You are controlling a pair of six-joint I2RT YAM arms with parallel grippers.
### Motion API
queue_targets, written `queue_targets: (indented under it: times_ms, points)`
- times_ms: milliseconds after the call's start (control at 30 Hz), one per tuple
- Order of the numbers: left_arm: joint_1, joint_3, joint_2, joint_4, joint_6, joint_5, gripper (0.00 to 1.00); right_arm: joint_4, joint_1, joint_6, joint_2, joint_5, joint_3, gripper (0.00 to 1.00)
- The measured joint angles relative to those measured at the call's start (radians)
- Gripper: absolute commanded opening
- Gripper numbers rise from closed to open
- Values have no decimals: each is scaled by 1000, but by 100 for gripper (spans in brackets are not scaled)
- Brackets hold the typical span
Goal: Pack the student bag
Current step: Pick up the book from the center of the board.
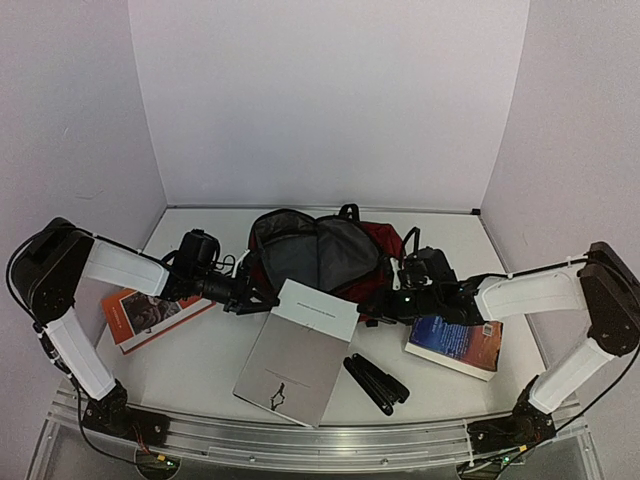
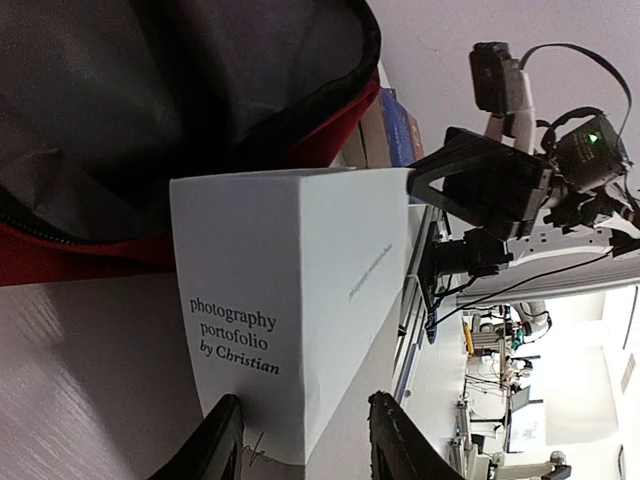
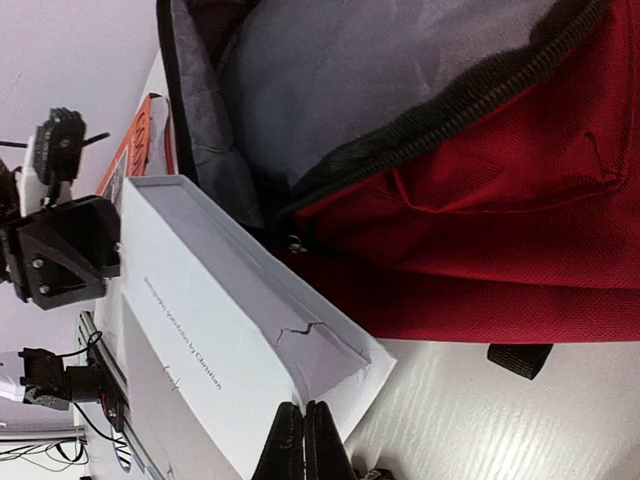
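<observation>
Left pincer (image 2: 308,400): jaws apart, astride one end of the white portfolio book (image 1: 300,350). One finger is at the cover, the other is against the opposite side. The book is held between them.

Right pincer (image 3: 303,410): clenched tight, tips at the book's cover corner. Cannot tell whether it nips the cover.

The book's far end is at the mouth of the student bag (image 1: 385,240), not inside.

The bag lies at the back middle of the worktop (image 1: 200,370), main compartment unzipped and gaping, grey lining showing.

Progress, my reading: early. The bag is open and nothing is seen packed. Outside it are the portfolio, an orange-covered book (image 1: 145,315) to the left, a blue book (image 1: 455,345) to the right and a black oblong item (image 1: 375,383) near the front.

Hard to make out: the bag's depths are dark, the front pocket is unseen, and the black item is unidentified.
</observation>
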State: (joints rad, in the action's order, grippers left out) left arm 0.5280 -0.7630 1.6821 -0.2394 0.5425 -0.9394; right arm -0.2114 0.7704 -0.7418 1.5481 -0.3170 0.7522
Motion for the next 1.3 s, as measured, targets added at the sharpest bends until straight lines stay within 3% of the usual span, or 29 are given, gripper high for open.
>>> queue_targets:
  times_ms: [167,300,467,600,733,967,1300]
  points:
    - [9,0,-17,-42,28,-24,31,-8,-13,1,30,4,-3,0]
    - [35,1,-21,-51,31,-44,37,-34,-13,1,40,-3,-2,4]
    - [43,2,-34,-11,9,5,47,-37,-15,7,53,0,-3,33]
    - [42,1,-34,29,-1,66,51,-42,-15,2,54,11,-6,63]
    - [43,-2,-34,32,-3,107,55,-42,-15,-10,51,28,-31,77]
    - [43,-3,-25,41,-5,133,62,-50,-15,-35,50,12,-79,80]
    - [43,-4,-24,78,-19,176,62,-229,-14,-98,109,-98,-92,81]
